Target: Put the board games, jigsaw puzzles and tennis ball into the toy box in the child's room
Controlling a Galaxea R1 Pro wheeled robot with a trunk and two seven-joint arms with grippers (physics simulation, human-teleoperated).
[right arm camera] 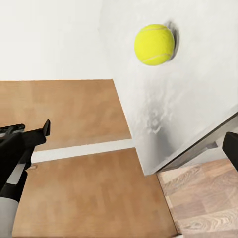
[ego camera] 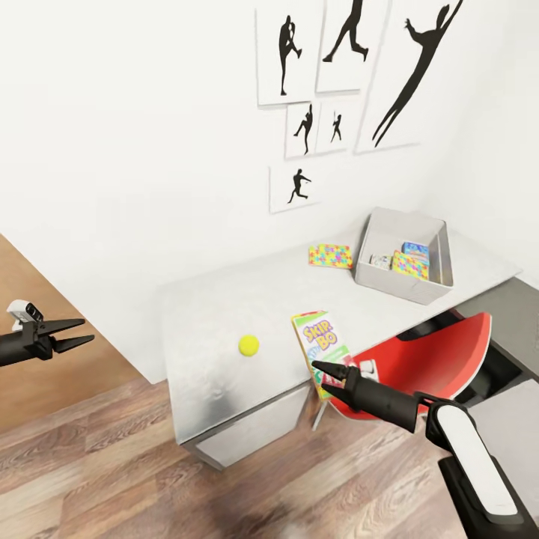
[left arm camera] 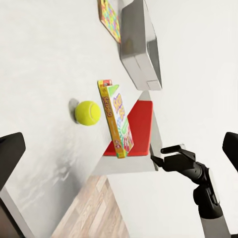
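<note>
Pale grey worktop [ego camera: 224,314] sitting by white walls over wood-plank floor [ego camera: 150,464].
It is carrying one yellow-green ball [ego camera: 248,345], one SKIP BO box [ego camera: 324,352], one puzzle panel [ego camera: 330,256], one grey bin [ego camera: 404,254]; both end effectors, left [ego camera: 84,331] and right [ego camera: 316,370], are hanging released.

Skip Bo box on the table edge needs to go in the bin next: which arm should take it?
Right. The right gripper sits at the near end of the Skip Bo box, fingers open. The left gripper hangs off past the table's far-left side, well away from the box and the toy box.
</note>
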